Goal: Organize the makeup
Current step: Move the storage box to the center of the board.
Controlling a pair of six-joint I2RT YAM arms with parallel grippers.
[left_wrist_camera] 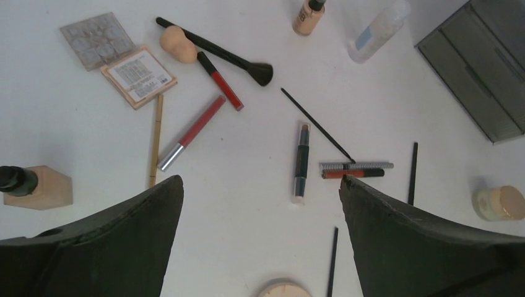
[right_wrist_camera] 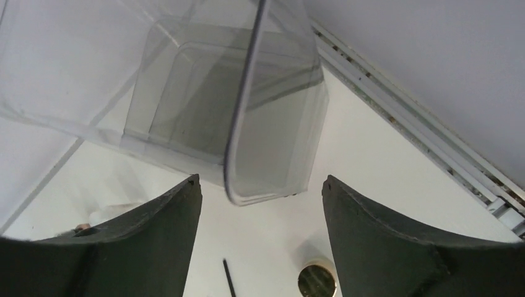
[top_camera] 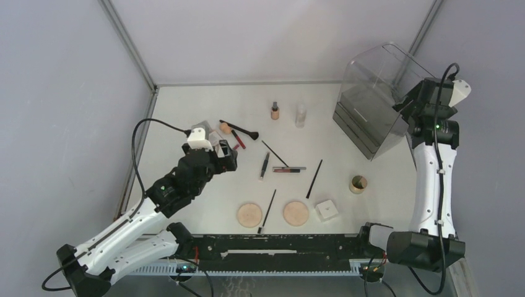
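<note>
left claw (left_wrist_camera: pixel 260 179): apart, empty
right claw (right_wrist_camera: pixel 261 179): apart, straddling rim of clear plastic bin (right_wrist_camera: pixel 272 142)
black-and-tan makeup stick (left_wrist_camera: pixel 301 162): flat, axis near-far

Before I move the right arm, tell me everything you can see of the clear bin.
The clear bin is see-through, grey-tinted plastic with rounded corners and a thin rim. It stands at the far right of the table, tilted, with what look like darker drawer fronts low on its near side. Nothing shows inside it. The right gripper has its open jaws on either side of the rim; whether they touch it cannot be told.
</note>
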